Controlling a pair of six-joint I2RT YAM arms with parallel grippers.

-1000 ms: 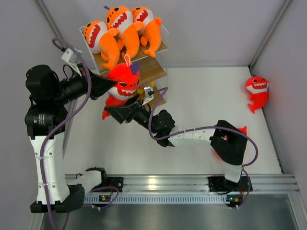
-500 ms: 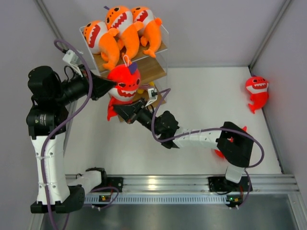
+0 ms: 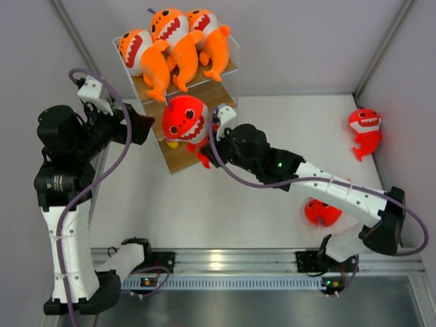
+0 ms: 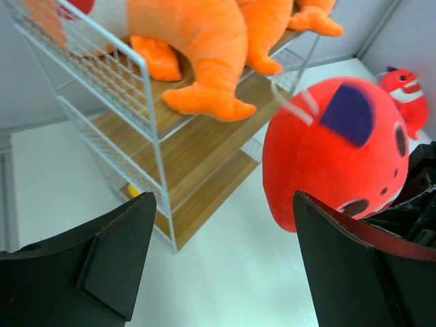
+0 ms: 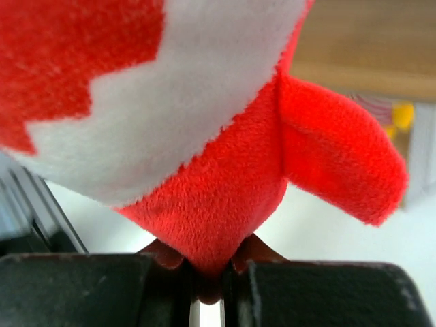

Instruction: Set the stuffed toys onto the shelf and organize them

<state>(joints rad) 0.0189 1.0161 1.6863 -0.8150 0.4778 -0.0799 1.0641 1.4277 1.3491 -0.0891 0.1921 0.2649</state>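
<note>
Three orange stuffed toys (image 3: 170,41) lie in a row on the top board of the shelf (image 3: 208,94). A red stuffed toy (image 3: 185,118) hangs in front of the shelf's middle tier, and my right gripper (image 3: 206,148) is shut on its underside; the right wrist view shows the red plush (image 5: 218,177) pinched in the right gripper (image 5: 210,272). My left gripper (image 3: 146,125) stands open just left of that toy, apart from it. In the left wrist view the left gripper (image 4: 225,259) holds nothing, with the red toy (image 4: 334,150) by its right finger.
A second red toy (image 3: 366,131) leans on the right wall. A third (image 3: 321,212) lies on the floor under my right arm. A small yellow figure (image 3: 174,144) sits on the lower board. White walls close in on the left, back and right.
My left gripper has opened, let go of the red toy and drawn back to the left. The right gripper has closed on the toy's underside, and its arm has drawn back to the right.
</note>
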